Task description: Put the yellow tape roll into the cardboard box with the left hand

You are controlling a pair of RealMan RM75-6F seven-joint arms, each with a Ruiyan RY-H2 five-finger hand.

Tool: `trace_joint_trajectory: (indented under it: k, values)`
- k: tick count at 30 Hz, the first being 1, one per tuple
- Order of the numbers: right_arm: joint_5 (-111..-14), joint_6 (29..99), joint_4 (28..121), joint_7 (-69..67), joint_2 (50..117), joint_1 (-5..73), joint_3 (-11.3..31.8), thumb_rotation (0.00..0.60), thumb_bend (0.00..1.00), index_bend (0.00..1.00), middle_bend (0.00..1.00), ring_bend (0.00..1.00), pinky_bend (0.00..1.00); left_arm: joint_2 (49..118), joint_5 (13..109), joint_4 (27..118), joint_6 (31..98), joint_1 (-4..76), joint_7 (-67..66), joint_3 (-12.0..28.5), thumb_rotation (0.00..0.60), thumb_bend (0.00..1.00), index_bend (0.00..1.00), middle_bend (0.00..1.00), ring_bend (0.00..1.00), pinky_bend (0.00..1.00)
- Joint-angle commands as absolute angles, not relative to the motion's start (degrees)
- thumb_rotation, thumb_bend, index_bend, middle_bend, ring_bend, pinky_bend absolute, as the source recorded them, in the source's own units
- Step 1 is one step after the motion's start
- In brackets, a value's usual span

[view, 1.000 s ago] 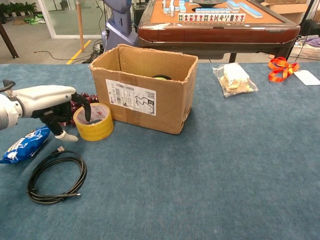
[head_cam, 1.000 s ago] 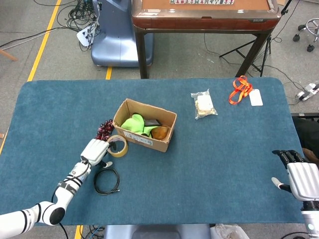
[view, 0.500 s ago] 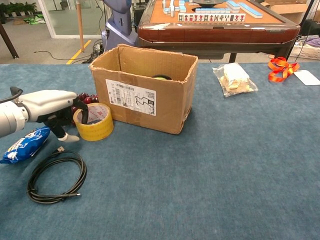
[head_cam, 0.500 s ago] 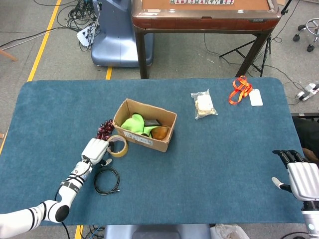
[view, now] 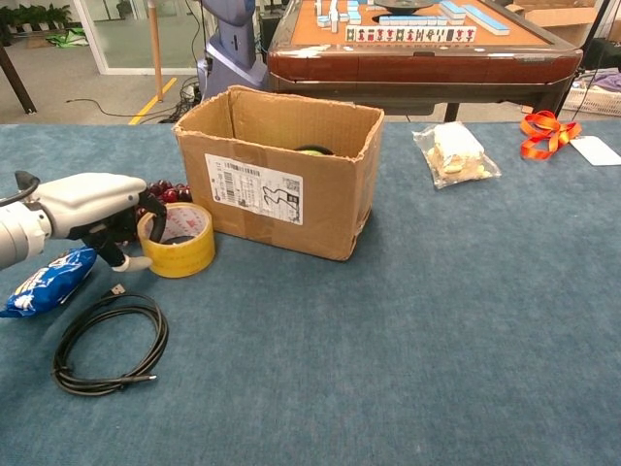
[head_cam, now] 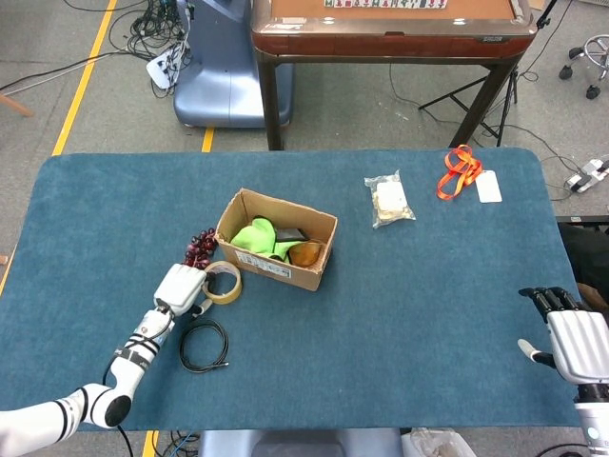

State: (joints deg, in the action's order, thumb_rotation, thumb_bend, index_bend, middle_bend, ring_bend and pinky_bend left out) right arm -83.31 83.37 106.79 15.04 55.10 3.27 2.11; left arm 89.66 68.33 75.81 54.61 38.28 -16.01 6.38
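Observation:
The yellow tape roll (head_cam: 225,282) (view: 179,243) lies on the blue table just left of the cardboard box (head_cam: 271,267) (view: 281,194), slightly tilted. My left hand (head_cam: 181,288) (view: 92,202) grips its left rim, fingers hooked over the top edge into the hole and thumb against the outside near the table. The box stands open-topped with a green item (head_cam: 257,236) and a brown one (head_cam: 306,253) inside. My right hand (head_cam: 576,338) hovers above the table's near right edge, fingers apart and holding nothing; only the head view shows it.
Dark grapes (head_cam: 200,246) (view: 165,189) sit behind the tape. A coiled black cable (head_cam: 203,345) (view: 107,342) and a blue snack packet (view: 44,282) lie near my left hand. A clear food bag (head_cam: 388,202) (view: 454,153) and an orange lanyard (head_cam: 459,171) (view: 543,134) lie at the far right.
My left hand's fingers have closed over the tape roll's rim, and the roll has tipped and shifted a little toward the hand. The right hand has not moved.

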Motion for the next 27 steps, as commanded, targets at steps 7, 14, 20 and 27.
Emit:
trace_joint_trajectory:
  k: [7,14,20,27]
  values:
    - [-83.59,83.47,106.92,15.12,55.1,3.21,2.06,0.6,0.08,0.29,0.31,0.22,0.52,87.37,74.59,77.03,57.28,37.01,-8.7,5.16,0.6,0.32,0.65,1.0,1.0,1.0]
    - [-83.53,83.26,106.86,15.3,55.27,3.27,2.02,0.6,0.08,0.29,0.31,0.22,0.52,86.17,79.98,77.15,60.46,36.1,-2.59,4.29,0.6,0.35,0.69,1.0,1.0,1.0]
    - [-83.49,83.24,106.86,15.28,55.28,3.28,2.06,0.6,0.08,0.29,0.31,0.22,0.52,85.38,84.24,76.66,64.19,35.39,1.24,3.82,0.6,0.38,0.72,1.0,1.0,1.0]
    - [-83.51,83.25,106.94,15.13,55.19,3.27,2.09,0.6,0.08,0.29,0.31,0.22,0.52,82.64,85.18,78.99,65.94,34.97,0.53,4.41,0.6,0.38,0.72,1.0,1.0,1.0]
